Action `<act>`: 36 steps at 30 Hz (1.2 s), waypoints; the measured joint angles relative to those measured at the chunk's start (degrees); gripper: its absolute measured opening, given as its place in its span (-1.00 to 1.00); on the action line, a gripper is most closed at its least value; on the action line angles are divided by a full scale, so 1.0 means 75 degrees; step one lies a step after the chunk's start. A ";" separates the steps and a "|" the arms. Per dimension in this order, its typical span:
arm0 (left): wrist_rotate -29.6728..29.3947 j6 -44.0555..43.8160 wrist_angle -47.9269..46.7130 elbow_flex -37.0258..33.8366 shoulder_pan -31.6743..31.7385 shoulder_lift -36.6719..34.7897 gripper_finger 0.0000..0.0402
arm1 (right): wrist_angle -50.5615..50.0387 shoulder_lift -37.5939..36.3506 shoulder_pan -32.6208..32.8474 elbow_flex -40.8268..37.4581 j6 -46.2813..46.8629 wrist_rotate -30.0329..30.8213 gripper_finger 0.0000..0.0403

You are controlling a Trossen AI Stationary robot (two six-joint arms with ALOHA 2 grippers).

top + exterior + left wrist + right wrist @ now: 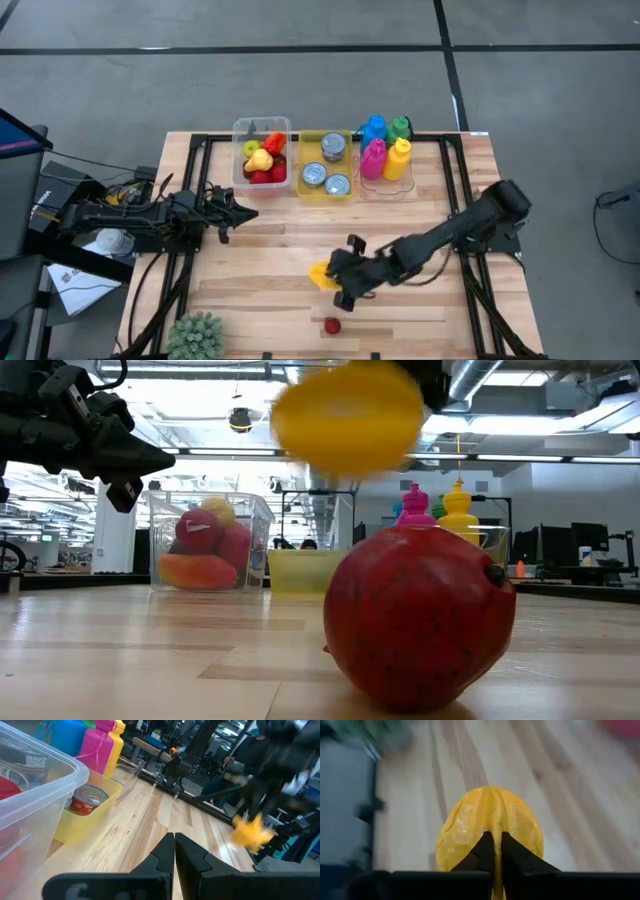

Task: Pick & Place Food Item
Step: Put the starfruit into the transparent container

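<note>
The left gripper (243,212) waits clenched and empty near the clear bin of fruit (262,155), leaving the middle of the table (270,270) free. The right gripper (335,277) pinches the yellow fruit (321,275) between closed fingers, lifted off the wood, likely for carrying to that bin. A pomegranate (332,325) lies nearby, toward the table's front edge.

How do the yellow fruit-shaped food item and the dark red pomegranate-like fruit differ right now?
The yellow fruit-shaped food item is pinched in the shut right gripper and, in the low view, hangs above the wooden table; the dark red pomegranate-like fruit rests free on that table, nearer its front edge. Both are rounded fruit outside the bins.
</note>
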 joint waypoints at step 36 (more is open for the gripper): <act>-0.0001 0.0000 0.0000 0.0000 0.0000 0.0000 -0.99 | 0.7697 -0.4620 0.0457 0.0006 -0.3012 -0.4406 -0.96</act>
